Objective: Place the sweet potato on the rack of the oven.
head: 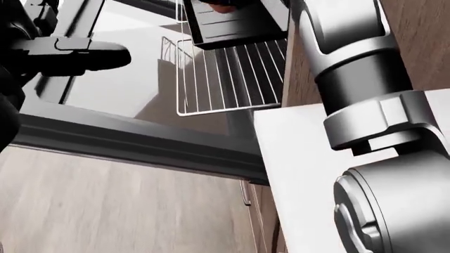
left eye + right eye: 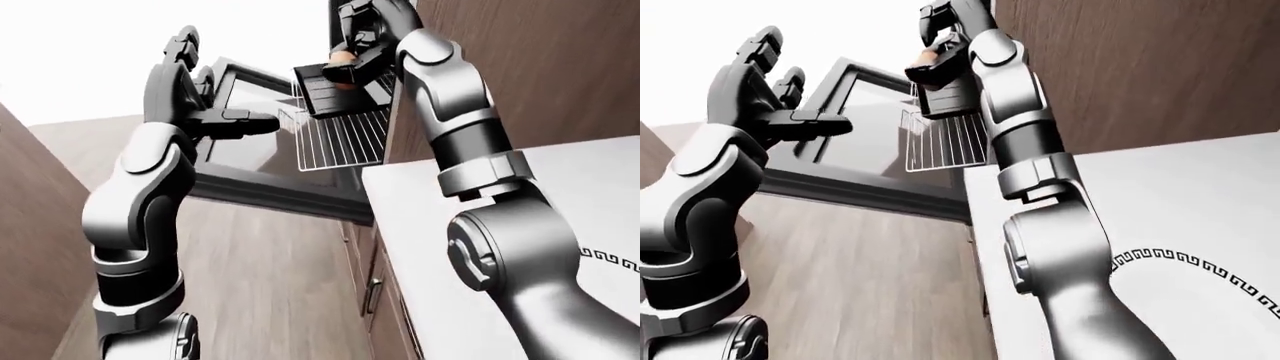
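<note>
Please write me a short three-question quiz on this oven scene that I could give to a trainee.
1. True or false: the orange-brown sweet potato already lies alone on the silver wire oven rack.
2. Which hand is at the sweet potato? A) right hand B) left hand
3. Fill in: the dark glass oven door is ____.

Key
1. False: the right hand is still at it, above the dark flat tray on the pulled-out rack.
2. A; the left hand is empty with its fingers spread, to the left over the door.
3. Open, folded down below the rack.
</note>
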